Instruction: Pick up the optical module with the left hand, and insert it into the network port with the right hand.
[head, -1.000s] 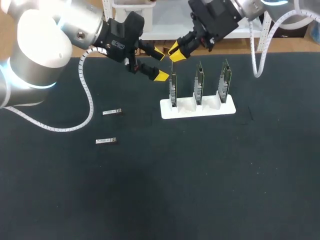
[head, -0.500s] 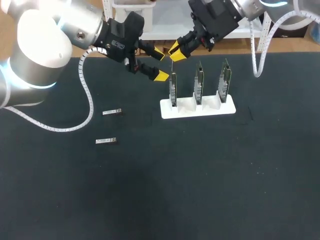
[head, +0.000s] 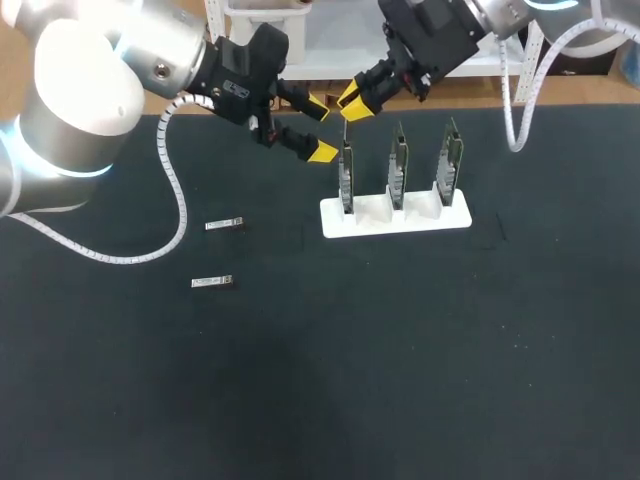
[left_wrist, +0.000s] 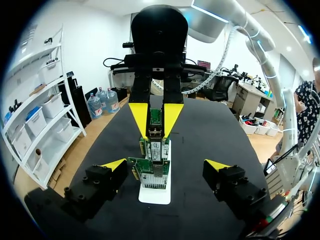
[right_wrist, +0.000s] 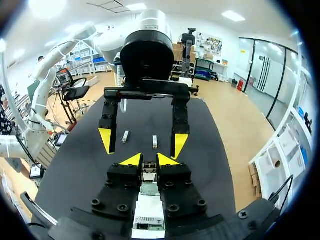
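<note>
My right gripper (head: 352, 103) is shut on a small metal optical module (head: 344, 128), held upright above the leftmost network card (head: 346, 182) in the white rack (head: 400, 218). The module's lower end is at the card's top edge; whether it sits in the port I cannot tell. In the right wrist view the module (right_wrist: 149, 176) is pinched between my right gripper's (right_wrist: 149, 160) yellow tips. My left gripper (head: 320, 128) stands wide open just left of the card, holding nothing. The left wrist view has my left gripper (left_wrist: 165, 164) straddling the card (left_wrist: 152, 172), with the right gripper (left_wrist: 155, 117) ahead.
Two more cards (head: 398, 170) (head: 450, 162) stand upright in the rack to the right. Two spare optical modules (head: 225, 224) (head: 212, 283) lie flat on the black table (head: 400, 360) to the left. A white cable (head: 178, 205) loops down from my left arm.
My right gripper, with the module, has not moved. The left arm has stayed where it was, still open.
</note>
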